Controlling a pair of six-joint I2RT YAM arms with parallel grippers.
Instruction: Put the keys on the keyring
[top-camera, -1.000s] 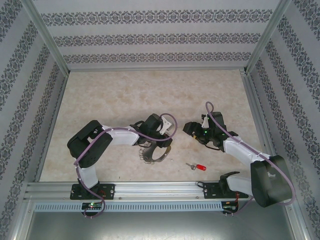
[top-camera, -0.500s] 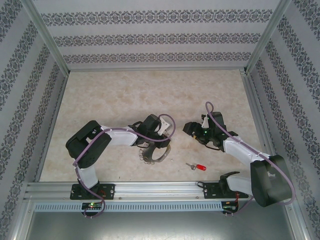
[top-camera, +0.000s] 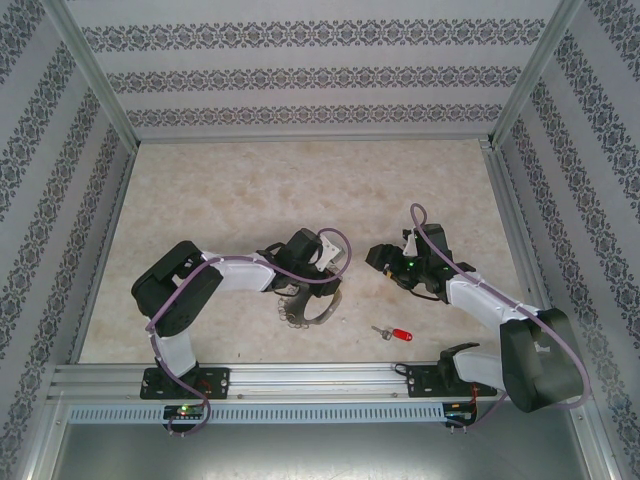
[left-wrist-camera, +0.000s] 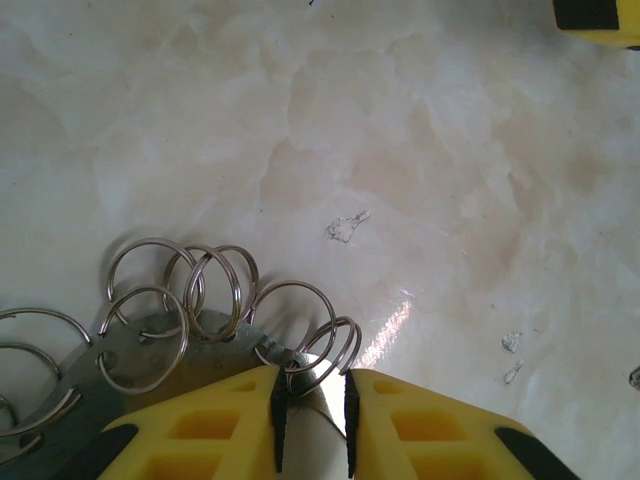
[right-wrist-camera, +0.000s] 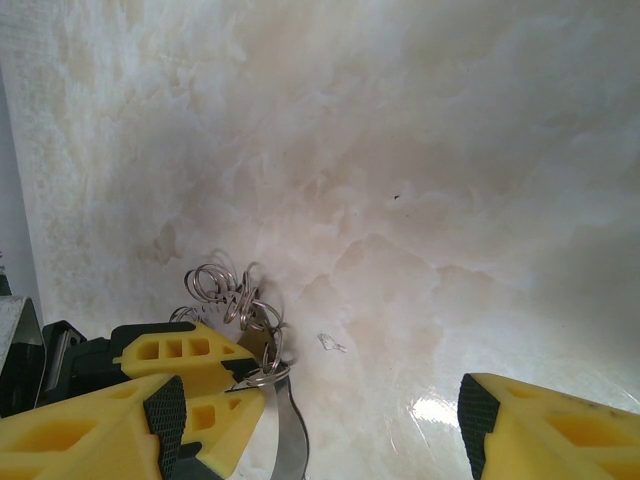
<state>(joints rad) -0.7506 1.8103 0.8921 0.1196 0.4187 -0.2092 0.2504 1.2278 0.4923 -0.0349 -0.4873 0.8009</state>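
1. Nearest me: aluminium rail (top-camera: 300, 378) carrying both arm bases.
2. Key (top-camera: 400, 334): red head, short silver blade. It lies flat on the tabletop (top-camera: 300, 190) just past the rail, apart from both pincers.
3. Keyring (top-camera: 305, 310): grey hoop fringed with wire loops, left of the key. I see its far side covered by the left wrist, and the wrist view cuts off its left part.
4. Left pincer (left-wrist-camera: 311, 425): jaws a narrow slit apart with one wire loop between the pads. I cannot tell whether it is pinched.
5. Right pincer (right-wrist-camera: 320, 425): jaws wide apart, holding nothing, facing the left pincer and the loops.
6. Small pale fleck (left-wrist-camera: 347, 227) on the tabletop beyond the loops.
7. Farthest: patterned walls (top-camera: 320, 75), with ornament too fine for me to read.
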